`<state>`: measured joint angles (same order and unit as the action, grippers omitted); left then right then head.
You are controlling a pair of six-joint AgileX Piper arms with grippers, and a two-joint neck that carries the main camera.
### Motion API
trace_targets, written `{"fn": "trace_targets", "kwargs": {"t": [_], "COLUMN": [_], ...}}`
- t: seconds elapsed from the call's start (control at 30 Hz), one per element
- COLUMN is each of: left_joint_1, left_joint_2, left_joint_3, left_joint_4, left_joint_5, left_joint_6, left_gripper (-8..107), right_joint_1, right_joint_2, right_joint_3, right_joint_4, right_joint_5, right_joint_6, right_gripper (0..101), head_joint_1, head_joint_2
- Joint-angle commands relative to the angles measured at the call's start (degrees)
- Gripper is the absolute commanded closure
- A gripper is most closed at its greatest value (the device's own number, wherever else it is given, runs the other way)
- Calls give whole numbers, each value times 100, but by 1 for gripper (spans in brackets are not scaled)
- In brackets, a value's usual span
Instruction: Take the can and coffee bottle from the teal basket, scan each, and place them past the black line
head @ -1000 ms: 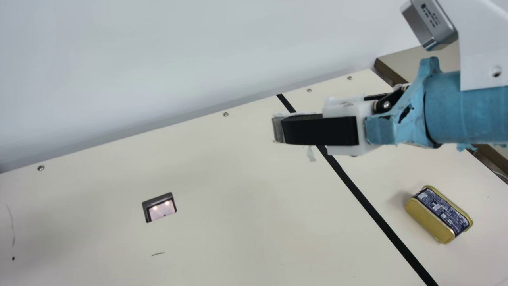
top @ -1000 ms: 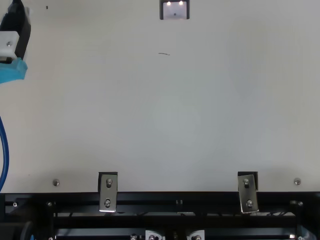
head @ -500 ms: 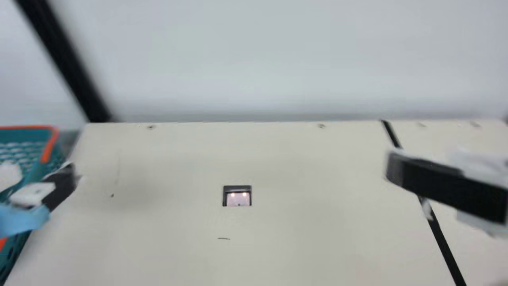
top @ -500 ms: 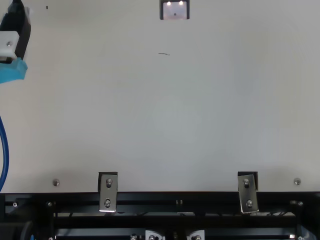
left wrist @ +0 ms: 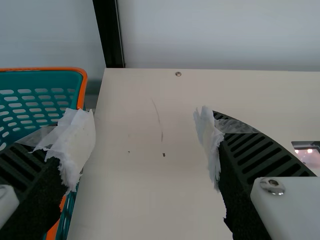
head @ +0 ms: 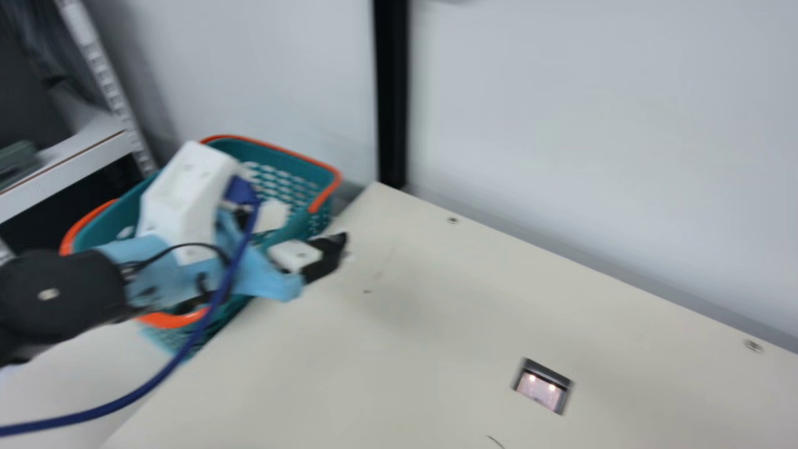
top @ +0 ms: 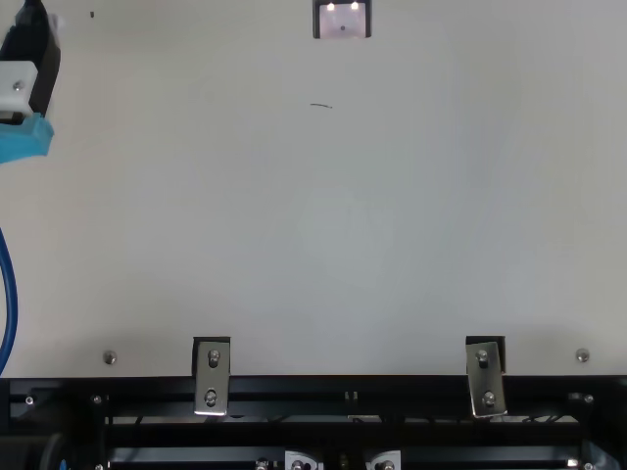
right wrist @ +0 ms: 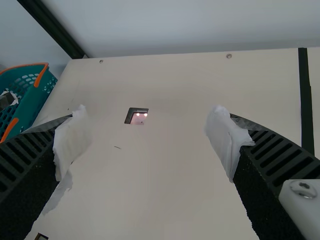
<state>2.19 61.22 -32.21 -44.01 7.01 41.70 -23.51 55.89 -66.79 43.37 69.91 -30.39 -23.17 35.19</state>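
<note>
Black line (right wrist: 306,100), right wrist view

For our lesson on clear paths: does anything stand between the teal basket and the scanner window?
Yes: the open left gripper straddles the rim of the teal basket, one finger above the table toward the scanner window.

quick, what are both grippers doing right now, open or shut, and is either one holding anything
Left gripper: open, fingers wide apart, holding nothing.
Right gripper: open, also holding nothing.
</note>
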Motion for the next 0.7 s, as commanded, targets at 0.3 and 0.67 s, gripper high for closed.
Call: {"fn": "trace_targets", "kwargs": {"t": [0.3,0.67], "left_joint_1": [0,0], "left_joint_2": [0,0], "left_joint_3": [0,0], "left_joint_4": [0,0], "left_joint_5": [0,0], "left_joint_6": [0,0], "left_gripper": [9,9], "right_joint_1": [0,0], "right_joint_2": [0,0], "right_joint_3": [0,0], "right_joint_4": [0,0], "right_joint_5": [0,0], "right_joint_6": [0,0], "right_gripper": [0,0], "head_joint_1": [-182,-182], "head_joint_2": [1856,1856]}}
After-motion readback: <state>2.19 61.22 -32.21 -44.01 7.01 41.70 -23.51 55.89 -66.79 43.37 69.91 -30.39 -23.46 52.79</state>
